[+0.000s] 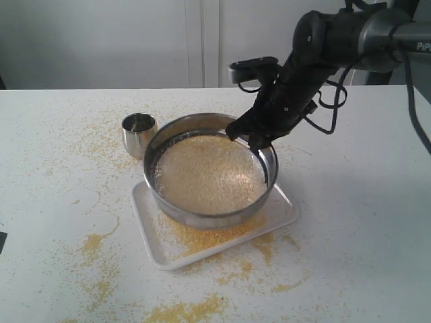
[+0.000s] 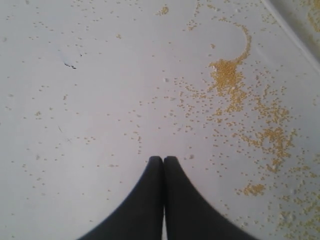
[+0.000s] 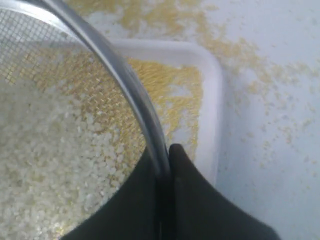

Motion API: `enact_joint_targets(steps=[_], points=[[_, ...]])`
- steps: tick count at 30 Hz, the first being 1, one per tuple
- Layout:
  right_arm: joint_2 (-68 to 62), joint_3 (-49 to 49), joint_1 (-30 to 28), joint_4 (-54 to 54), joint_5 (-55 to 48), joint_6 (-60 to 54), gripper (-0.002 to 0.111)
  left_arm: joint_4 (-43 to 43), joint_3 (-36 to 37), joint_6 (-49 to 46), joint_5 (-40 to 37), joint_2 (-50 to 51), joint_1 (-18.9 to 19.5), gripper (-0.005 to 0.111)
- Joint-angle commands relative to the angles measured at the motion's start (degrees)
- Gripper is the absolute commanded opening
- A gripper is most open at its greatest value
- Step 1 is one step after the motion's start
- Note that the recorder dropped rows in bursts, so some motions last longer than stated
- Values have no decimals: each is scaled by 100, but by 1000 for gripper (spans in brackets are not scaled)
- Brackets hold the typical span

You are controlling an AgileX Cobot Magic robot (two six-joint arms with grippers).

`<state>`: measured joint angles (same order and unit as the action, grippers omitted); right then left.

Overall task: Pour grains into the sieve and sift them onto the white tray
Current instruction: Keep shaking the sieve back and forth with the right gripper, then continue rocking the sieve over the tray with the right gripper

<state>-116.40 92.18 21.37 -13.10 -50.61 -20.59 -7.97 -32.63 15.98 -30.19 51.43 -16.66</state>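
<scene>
Along the lower edge of the exterior view, spilled yellow meal is scattered on the counter; over such a patch the left tool is seen closed and empty. At centre, the white tray is largely covered by the sieve, in which the grains are spread. At its upper right rim the right tool is clamped on the steel wall. Shaking is best done short and level, centred over the tray. Whether the sieve rests on the tray cannot be told; the tray's far half is hidden.
</scene>
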Motion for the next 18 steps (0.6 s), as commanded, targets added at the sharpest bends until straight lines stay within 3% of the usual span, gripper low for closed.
enact_joint_targets(steps=[1, 3, 6, 7, 8, 12, 13, 17, 18], points=[[96, 34, -37, 664, 234, 1463, 0, 18, -55, 31, -65, -15, -4, 0], [96, 34, -79, 634, 367, 2660, 0, 18, -55, 31, -65, -15, -4, 0], [96, 34, 107, -228, -77, 343, 0, 18, -55, 31, -65, -15, -4, 0], [103, 34, 162, -190, -330, -783, 0, 18, -55, 31, -65, -15, -4, 0], [109, 34, 166, 1, -416, -1038, 0, 18, -55, 31, -65, -15, -4, 0], [97, 34, 51, 1017, 185, 2237, 0, 18, -55, 31, -65, -15, -4, 0], [97, 34, 51, 845, 194, 2128, 0, 18, -55, 31, -65, -15, -4, 0], [93, 34, 207, -92, -357, -857, 0, 18, -55, 31, -65, -15, -4, 0], [93, 34, 207, 48, -379, -901, 0, 18, -55, 31, -65, -15, -4, 0]])
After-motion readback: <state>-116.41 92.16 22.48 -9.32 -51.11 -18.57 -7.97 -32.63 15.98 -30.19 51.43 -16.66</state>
